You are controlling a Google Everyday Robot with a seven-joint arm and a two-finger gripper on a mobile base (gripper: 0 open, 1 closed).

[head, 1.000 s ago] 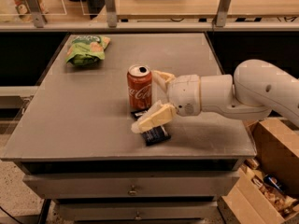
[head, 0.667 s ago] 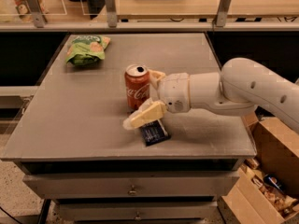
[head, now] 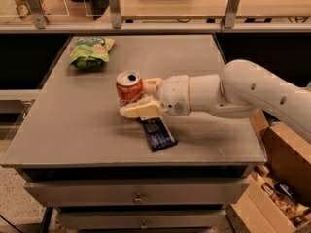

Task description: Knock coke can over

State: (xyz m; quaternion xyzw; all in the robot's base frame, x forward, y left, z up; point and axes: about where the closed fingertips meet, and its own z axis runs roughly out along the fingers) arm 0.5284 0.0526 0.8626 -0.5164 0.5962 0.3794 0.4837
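The coke can (head: 128, 87) is red-orange with a silver top and stands near the middle of the grey table (head: 73, 125), tilted a little to the left. My gripper (head: 142, 97) reaches in from the right on a white arm. Its cream fingers (head: 138, 110) are spread, one in front of the can and one behind it, the front one reaching across the can's front. The can's lower right part is hidden behind the front finger.
A flat dark-blue snack bar wrapper (head: 157, 132) lies just in front of the gripper. A green chip bag (head: 89, 51) lies at the table's back left. A cardboard box (head: 279, 188) with items stands on the floor to the right. Drawers sit below the table.
My gripper and arm have moved left across the table, pushing the can left. The can has begun to tilt. The wrapper and chip bag have not moved.
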